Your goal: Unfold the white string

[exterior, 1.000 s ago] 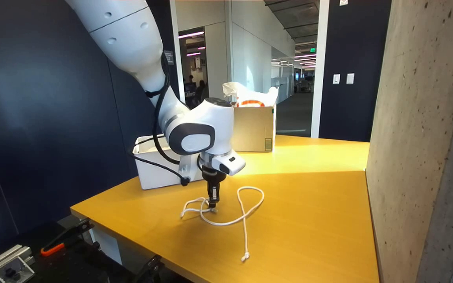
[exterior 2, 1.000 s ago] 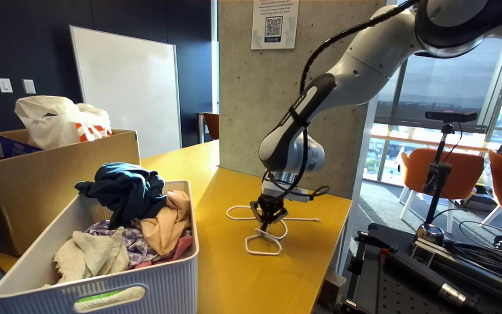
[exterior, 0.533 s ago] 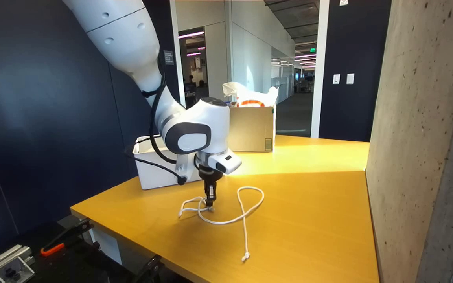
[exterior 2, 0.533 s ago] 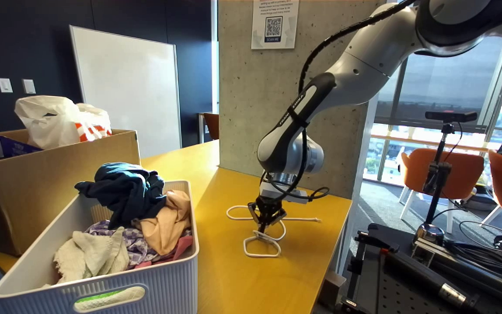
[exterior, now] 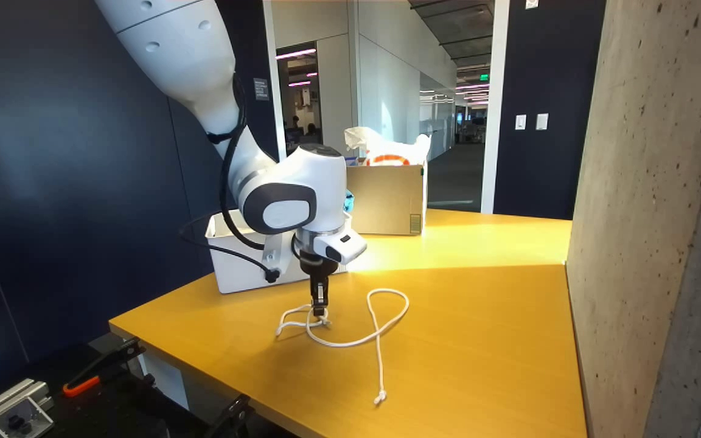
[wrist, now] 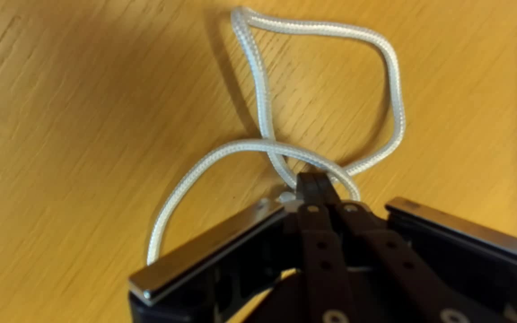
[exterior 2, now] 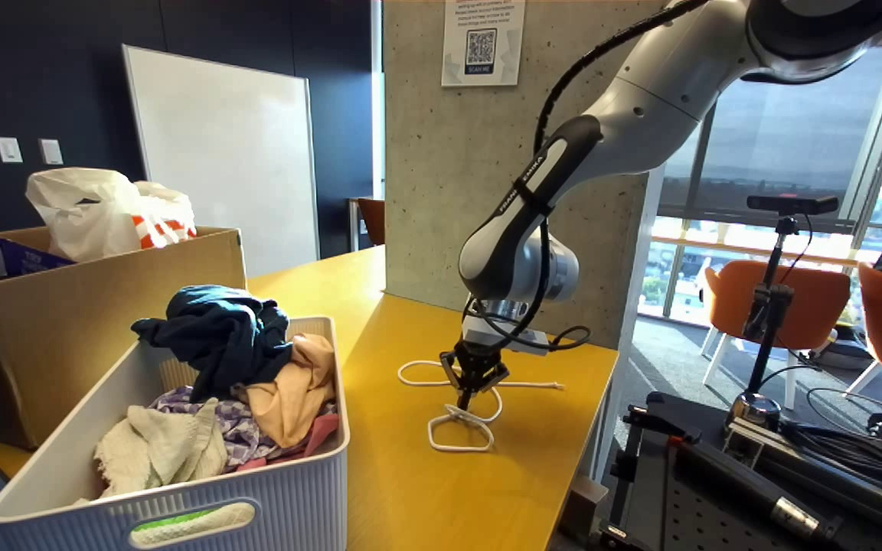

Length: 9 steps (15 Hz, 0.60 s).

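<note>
- Surface [exterior: 478, 340]: the white string [exterior: 343, 346] lies on it; I judge the unfolding partway: a stretch runs nearly straight, two loops and their crossings are left.
- Arm [exterior 2: 632, 130]: in an exterior view, its lettering [exterior 2: 534, 167] reads "FRAN", a covered part, then "EMIKA".
- Sign [exterior 2: 482, 23]: "SCAN ME" under a QR code [exterior 2: 480, 46]; the other print is too small.
- Gripper [wrist: 314, 180]: closed up, tips together, down at the string's crossed part; whether it pinches any of it, I cannot tell.
- Knotted end [exterior: 380, 397]: finishes the straight stretch, well apart from the gripper.

In an exterior view, the string [exterior 2: 500, 405] lies on the table [exterior 2: 395, 490], right of the bin [exterior 2: 295, 497]
</note>
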Each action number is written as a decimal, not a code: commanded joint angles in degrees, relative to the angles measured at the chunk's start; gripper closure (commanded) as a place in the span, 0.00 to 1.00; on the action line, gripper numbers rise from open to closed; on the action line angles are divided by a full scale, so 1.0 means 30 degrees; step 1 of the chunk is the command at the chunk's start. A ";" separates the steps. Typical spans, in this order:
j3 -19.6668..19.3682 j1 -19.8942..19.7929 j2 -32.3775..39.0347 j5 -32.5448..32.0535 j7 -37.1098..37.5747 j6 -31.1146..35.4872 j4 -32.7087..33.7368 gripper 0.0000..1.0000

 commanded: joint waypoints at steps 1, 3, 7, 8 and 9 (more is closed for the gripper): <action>0.0246 0.0091 0.0023 0.0163 -0.0174 -0.0117 0.0160 1.00; 0.0355 0.0122 0.0099 0.0161 -0.0170 -0.0158 0.0244 1.00; 0.0526 0.0018 0.0363 0.0200 -0.0273 -0.0272 0.0419 1.00; 0.0570 -0.0024 0.0412 0.0217 -0.0319 -0.0300 0.0436 1.00; 0.0583 -0.0036 0.0462 0.0216 -0.0331 -0.0328 0.0464 1.00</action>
